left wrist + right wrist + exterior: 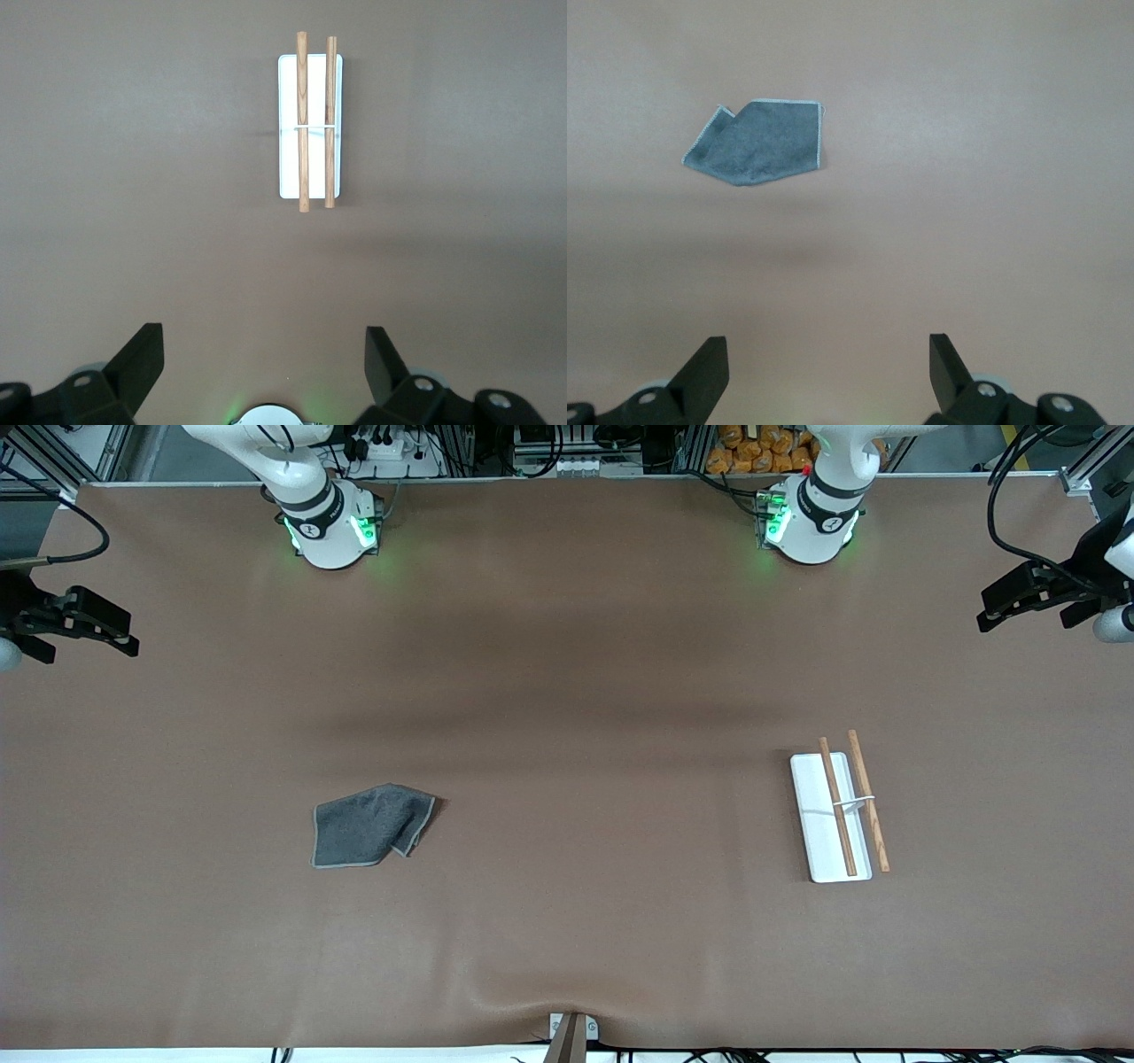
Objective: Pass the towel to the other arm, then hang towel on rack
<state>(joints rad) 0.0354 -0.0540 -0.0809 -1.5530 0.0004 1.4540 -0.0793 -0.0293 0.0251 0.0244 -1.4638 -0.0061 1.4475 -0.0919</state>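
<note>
Nothing is in hand yet. The towel [372, 825] lies loose on the brown desk [567, 691], toward the right arm's end, one corner folded over so the pale hem shows. That puts it within the right arm's reach, so the right arm is the likely one to pick it up and pass it across.

The rack [838, 806], a white base plate carrying two wooden rods joined by a thin white bracket, sits toward the left arm's end of the desk, well apart from the towel. This layout explains the handover: the arm that can reach the cloth probably cannot comfortably reach the rack, so the left arm would do the hanging.

The right gripper [84, 624] is parked high at the desk's edge, at about 9 o'clock in the front view, its jaws spread wide and empty. In the right wrist view its fingers [709, 367] frame bare desk, and the towel [757, 142] lies ahead toward 11 o'clock, well apart.

The left gripper [1032, 598] waits at roughly 3 o'clock of the front view, also wide open and holding nothing. In the left wrist view the rack [310, 124] lies straight ahead at 12 o'clock of its fingers [137, 363], rods running lengthwise away from it.

Both arms are drawn back, leaving the working area unobstructed.
</note>
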